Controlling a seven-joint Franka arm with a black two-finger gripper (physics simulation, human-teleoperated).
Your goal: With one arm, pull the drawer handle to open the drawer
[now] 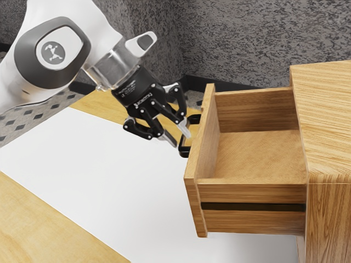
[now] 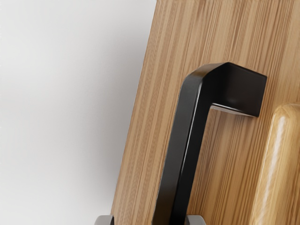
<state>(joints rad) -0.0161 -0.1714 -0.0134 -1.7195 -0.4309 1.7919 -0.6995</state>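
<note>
Metal is what the black handle looks made of, so I think it is hard, stiff and a bit smooth, and it will not bend. The best place to hold it is the middle of the long bar, with one jaw on each side. The handle sits on the front of the wooden drawer, at its 9 o'clock side. The drawer stands far out of the cabinet and has nothing inside. It looks light and should slide easily. The gripper reaches in from 10 o'clock of the handle. Its jaws are open with the bar between them: one side looks close against the bar, and the other fingertip stands apart from it. The white table top lies below.
</note>
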